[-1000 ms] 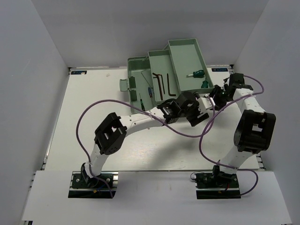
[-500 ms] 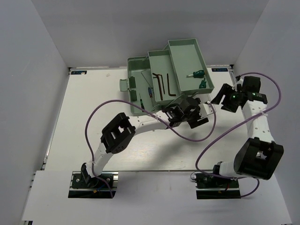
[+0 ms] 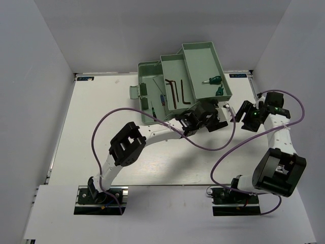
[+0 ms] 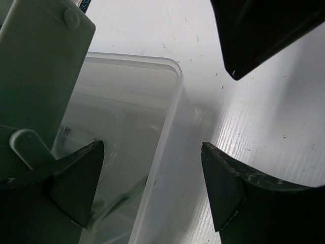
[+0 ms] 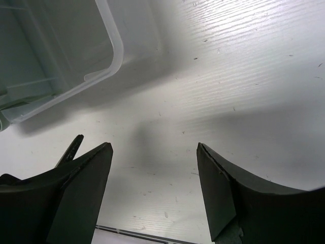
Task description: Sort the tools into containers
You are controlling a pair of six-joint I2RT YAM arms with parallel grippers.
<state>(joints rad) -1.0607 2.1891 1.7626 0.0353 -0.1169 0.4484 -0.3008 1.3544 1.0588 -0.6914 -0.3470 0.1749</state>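
Observation:
The pale green toolbox (image 3: 147, 71) stands open at the back with its trays spread out. Three dark hex keys (image 3: 175, 94) lie in the middle tray (image 3: 172, 63). Two stubby green screwdrivers (image 3: 212, 80) lie in the right tray (image 3: 200, 56). Two thin screwdrivers (image 3: 154, 109) lie in the base. My left gripper (image 3: 216, 116) is open and empty at the toolbox's near right corner; in its wrist view (image 4: 152, 152) the jaws straddle the rim of the clear lid (image 4: 167, 117). My right gripper (image 3: 238, 113) is open and empty just right of it, over bare table (image 5: 154, 150).
The clear lid's corner (image 5: 109, 56) shows at the upper left of the right wrist view. A dark finger of the right gripper (image 4: 264, 30) hangs close above the left one. Purple cables (image 3: 101, 122) loop over the white table (image 3: 91, 101).
The right arm has unfolded, its elbow dropping toward the near right, and its gripper has shifted slightly nearer. The left gripper has stayed close to the toolbox's lid.

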